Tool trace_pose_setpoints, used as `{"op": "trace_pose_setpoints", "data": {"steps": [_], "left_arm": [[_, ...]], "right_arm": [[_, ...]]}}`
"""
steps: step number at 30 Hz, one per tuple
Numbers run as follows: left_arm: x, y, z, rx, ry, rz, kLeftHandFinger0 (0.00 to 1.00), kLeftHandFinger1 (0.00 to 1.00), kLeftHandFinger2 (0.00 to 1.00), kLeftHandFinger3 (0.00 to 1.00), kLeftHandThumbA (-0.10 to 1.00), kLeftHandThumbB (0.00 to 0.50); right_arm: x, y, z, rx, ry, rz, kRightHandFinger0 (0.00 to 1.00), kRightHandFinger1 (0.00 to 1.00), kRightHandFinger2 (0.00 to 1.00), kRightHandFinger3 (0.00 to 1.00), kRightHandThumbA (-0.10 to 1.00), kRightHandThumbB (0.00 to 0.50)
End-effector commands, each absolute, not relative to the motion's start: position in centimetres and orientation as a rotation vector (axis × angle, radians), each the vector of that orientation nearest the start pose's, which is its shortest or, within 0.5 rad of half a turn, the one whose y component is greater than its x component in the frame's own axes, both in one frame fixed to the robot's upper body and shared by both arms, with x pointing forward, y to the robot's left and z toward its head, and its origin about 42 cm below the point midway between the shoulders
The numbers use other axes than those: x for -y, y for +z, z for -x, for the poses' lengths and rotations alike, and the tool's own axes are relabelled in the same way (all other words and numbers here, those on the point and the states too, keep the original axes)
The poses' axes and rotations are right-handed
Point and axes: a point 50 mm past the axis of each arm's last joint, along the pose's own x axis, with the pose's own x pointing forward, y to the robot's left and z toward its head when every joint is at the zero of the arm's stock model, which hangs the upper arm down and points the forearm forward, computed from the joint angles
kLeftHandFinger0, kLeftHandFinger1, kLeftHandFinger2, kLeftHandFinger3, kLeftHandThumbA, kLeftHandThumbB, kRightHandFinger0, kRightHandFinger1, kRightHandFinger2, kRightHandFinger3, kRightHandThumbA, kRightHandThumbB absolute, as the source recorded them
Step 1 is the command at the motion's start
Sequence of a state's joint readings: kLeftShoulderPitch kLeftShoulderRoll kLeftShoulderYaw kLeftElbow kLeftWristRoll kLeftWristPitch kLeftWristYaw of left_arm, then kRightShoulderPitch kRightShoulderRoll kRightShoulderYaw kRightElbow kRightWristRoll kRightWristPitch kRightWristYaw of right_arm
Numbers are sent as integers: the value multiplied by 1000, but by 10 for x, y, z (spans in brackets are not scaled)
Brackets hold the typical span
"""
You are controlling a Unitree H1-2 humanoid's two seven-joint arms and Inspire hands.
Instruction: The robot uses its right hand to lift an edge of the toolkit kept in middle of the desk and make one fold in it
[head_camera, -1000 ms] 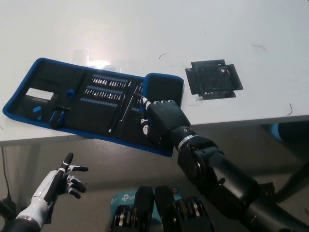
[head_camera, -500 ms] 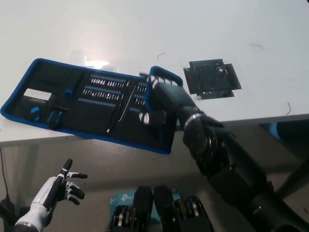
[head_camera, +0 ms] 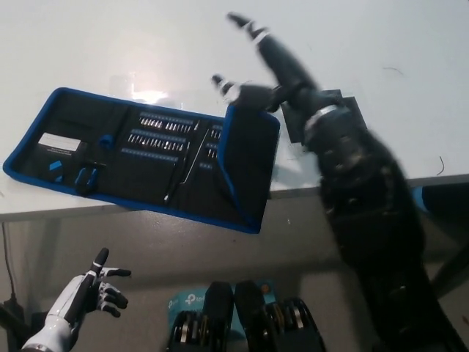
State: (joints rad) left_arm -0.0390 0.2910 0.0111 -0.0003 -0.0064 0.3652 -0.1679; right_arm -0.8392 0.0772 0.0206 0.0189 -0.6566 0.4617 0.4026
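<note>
Toolkit lies open on the white bench, at about 9 o'clock from the middle of the picture, with its near edge close to the front edge of the bench. It is a flat black case with a blue border. Its right flap is lifted and stands up on its fold line, leaning a bit over the rest of the case.

The black right robot hand is up at 12 o'clock, above the top of that flap. Its fingers are spread apart and it holds nothing. I cannot tell if it touches the flap's top edge.

I think the fold is about half made: the flap is up but not yet lying flat. The next move needs a push from the right side, toward 9 o'clock, so the flap tips over and lands on the middle part. If the push is too weak, the flap may fall back open.

Inside the case, the middle part holds rows of small metal bits and a thin long tool. The left part holds a white card and a few small blue pieces.

The white left robot hand rests low at 7 o'clock, below the bench, fingers apart and empty.
</note>
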Motion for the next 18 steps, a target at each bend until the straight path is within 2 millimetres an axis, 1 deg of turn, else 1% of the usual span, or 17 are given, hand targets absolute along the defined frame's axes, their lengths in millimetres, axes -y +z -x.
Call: {"op": "trace_pose_setpoints", "data": {"steps": [1, 2, 3, 4, 5, 6, 8, 9, 10, 11, 12, 13, 14, 15, 16, 17, 18], "left_arm": [[-309, 101, -293, -314, -85, -259, 437, 429, 352, 608, 1000, 486], [-310, 101, -294, -312, -87, -258, 436, 428, 354, 610, 1000, 487], [-310, 100, -295, -314, -89, -259, 438, 435, 367, 620, 1000, 492], [-309, 100, -294, -314, -89, -258, 449, 446, 381, 630, 1000, 489], [-309, 100, -294, -316, -88, -260, 460, 454, 389, 631, 1000, 465], [-309, 100, -293, -317, -86, -254, 462, 454, 387, 631, 1000, 458], [-308, 100, -293, -319, -84, -255, 465, 453, 384, 628, 1000, 459], [-309, 100, -293, -314, -81, -256, 447, 435, 368, 630, 1000, 476], [-310, 99, -294, -312, -80, -258, 434, 425, 362, 627, 1000, 491], [-310, 100, -295, -309, -80, -258, 428, 424, 361, 625, 1000, 486], [-310, 101, -295, -313, -79, -255, 431, 427, 361, 623, 1000, 497], [-311, 102, -296, -313, -77, -253, 444, 436, 359, 617, 1000, 500], [-311, 102, -296, -313, -77, -253, 446, 437, 359, 617, 1000, 500], [-311, 103, -297, -310, -79, -257, 455, 441, 351, 633, 1000, 490], [-311, 103, -297, -310, -79, -257, 457, 441, 349, 636, 1000, 489], [-311, 104, -298, -307, -76, -254, 460, 432, 328, 624, 1000, 467], [-311, 104, -298, -307, -76, -254, 460, 432, 328, 624, 1000, 467]], "right_arm": [[113, 412, -443, 365, 269, 533, 1000, 1000, 1000, 1000, 575, 371], [120, 414, -442, 366, 262, 514, 1000, 1000, 1000, 1000, 573, 370], [132, 417, -440, 378, 254, 482, 1000, 1000, 1000, 1000, 566, 351], [142, 416, -437, 380, 234, 438, 1000, 1000, 1000, 1000, 514, 336], [165, 414, -432, 388, 184, 401, 1000, 1000, 1000, 1000, 496, 295], [179, 407, -427, 398, 152, 370, 1000, 1000, 1000, 1000, 458, 258], [189, 399, -420, 403, 135, 317, 1000, 1000, 1000, 1000, 419, 231], [203, 382, -410, 403, 101, 240, 1000, 1000, 1000, 1000, 345, 211], [212, 370, -402, 394, 78, 210, 1000, 1000, 1000, 1000, 327, 193], [221, 356, -394, 382, 58, 200, 1000, 1000, 1000, 1000, 331, 178], [237, 324, -382, 354, 14, 179, 1000, 1000, 1000, 1000, 290, 167], [241, 314, -379, 348, 2, 168, 1000, 1000, 1000, 1000, 254, 162], [241, 314, -378, 349, 2, 167, 1000, 1000, 1000, 1000, 250, 154], [255, 279, -366, 317, -33, 158, 997, 1000, 1000, 1000, 222, 146], [256, 279, -366, 318, -33, 158, 986, 1000, 1000, 1000, 218, 146], [264, 254, -359, 302, -52, 152, 950, 1000, 1000, 1000, 204, 121], [264, 254, -359, 302, -52, 152, 950, 1000, 1000, 1000, 204, 121]]}}
